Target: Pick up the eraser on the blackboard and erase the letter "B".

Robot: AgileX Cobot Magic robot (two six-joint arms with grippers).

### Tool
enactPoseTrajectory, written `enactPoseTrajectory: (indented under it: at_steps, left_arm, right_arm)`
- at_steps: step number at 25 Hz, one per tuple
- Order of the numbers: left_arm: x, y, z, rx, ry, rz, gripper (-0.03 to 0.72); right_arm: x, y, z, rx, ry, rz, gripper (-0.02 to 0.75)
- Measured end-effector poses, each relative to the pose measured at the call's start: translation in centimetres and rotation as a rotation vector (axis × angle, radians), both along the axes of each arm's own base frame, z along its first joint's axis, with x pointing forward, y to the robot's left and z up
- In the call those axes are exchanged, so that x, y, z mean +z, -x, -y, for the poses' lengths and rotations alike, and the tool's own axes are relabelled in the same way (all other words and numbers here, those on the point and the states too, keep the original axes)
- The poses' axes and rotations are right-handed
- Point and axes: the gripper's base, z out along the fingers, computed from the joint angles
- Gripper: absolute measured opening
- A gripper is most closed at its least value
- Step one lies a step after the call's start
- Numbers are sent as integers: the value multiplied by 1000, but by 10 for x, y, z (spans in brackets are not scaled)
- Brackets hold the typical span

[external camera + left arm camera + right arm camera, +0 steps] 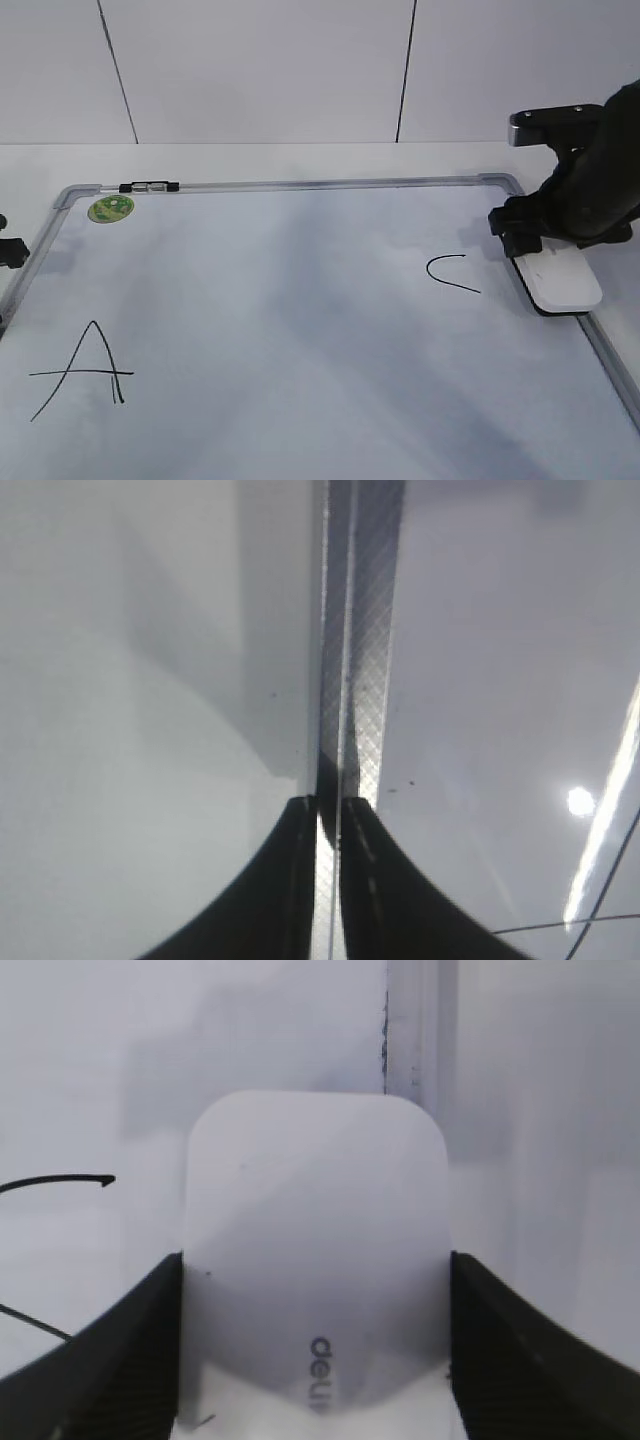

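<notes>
The blackboard (300,300) is a white dry-erase board lying flat in a grey frame. A black "A" (85,370) is at its near left and a black "C" (450,272) at its right. No letter "B" shows anywhere on it. The white eraser (558,280) sits at the board's right edge, by the frame. My right gripper (527,243) is shut on the eraser (315,1230), with one finger against each long side (316,1290). My left gripper (328,805) is shut on the board's left frame (365,630).
A round green sticker (110,208) is at the board's far left corner, with a black clip (148,186) on the top frame beside it. The white table (300,160) runs back to a white panelled wall. Part of the "C" (60,1182) shows left of the eraser.
</notes>
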Motion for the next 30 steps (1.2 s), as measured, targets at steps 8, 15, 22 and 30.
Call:
enactPoseTrajectory:
  at_steps: [8, 15, 22, 30]
  left_arm:
    - [0, 0, 0, 0, 1, 0, 54]
    - [0, 0, 0, 3, 4, 0, 53]
    - [0, 0, 0, 3, 4, 0, 54]
    - [0, 0, 0, 2, 4, -1, 53]
  right_arm:
    - [-18, -5, -2, 7, 3, -31, 521]
    - [-23, -6, -2, 9, 8, -42, 521]
    - [-23, -6, -2, 12, 11, -41, 521]
    - [-23, -6, -2, 7, 9, -40, 541]
